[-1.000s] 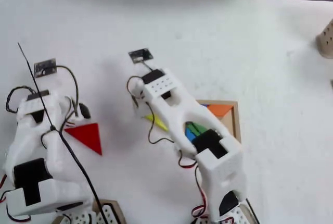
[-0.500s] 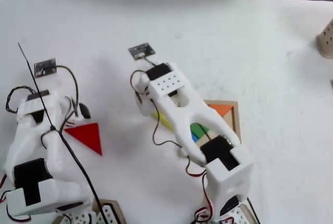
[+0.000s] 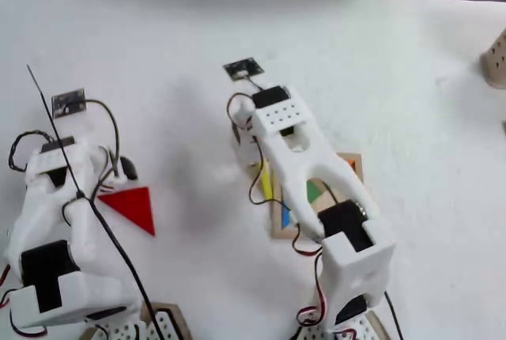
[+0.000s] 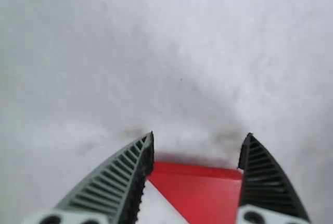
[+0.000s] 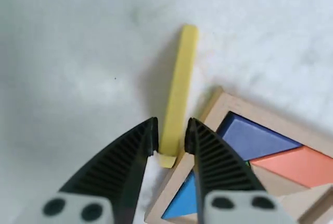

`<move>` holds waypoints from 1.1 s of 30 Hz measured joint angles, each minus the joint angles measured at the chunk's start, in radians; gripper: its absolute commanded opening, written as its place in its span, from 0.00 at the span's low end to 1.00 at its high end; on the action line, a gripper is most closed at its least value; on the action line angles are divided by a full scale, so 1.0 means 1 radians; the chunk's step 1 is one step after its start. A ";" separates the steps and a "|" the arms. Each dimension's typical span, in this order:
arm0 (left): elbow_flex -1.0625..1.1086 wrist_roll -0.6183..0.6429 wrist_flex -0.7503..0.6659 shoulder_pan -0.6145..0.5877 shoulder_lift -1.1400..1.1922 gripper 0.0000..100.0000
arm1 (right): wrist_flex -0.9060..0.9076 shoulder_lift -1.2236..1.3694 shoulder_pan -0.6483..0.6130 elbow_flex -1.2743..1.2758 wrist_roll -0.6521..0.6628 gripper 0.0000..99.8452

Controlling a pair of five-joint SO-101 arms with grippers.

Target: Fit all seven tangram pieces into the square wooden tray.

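Partly done: the square wooden tray (image 5: 260,110) holds a blue piece (image 5: 255,138), an orange piece (image 5: 296,164) and a green piece (image 3: 314,191) (the arm hides the rest). The right end effector (image 5: 170,127) is clamped on the yellow piece (image 5: 179,83), held on edge just beside the tray's rim. The red triangle (image 4: 203,193) lies on the bench (image 3: 356,55) between the parted jaws of the left end effector (image 4: 199,138).
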 measured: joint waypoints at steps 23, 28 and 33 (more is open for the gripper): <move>0.000 0.000 0.000 0.000 0.000 0.27 | 0.167 0.094 0.003 -0.157 0.077 0.02; 0.000 0.000 0.000 0.000 0.000 0.27 | 0.311 -0.069 0.023 -0.157 0.115 0.02; 0.000 0.000 0.000 0.000 0.000 0.27 | 0.402 -0.275 0.124 -0.089 0.272 0.02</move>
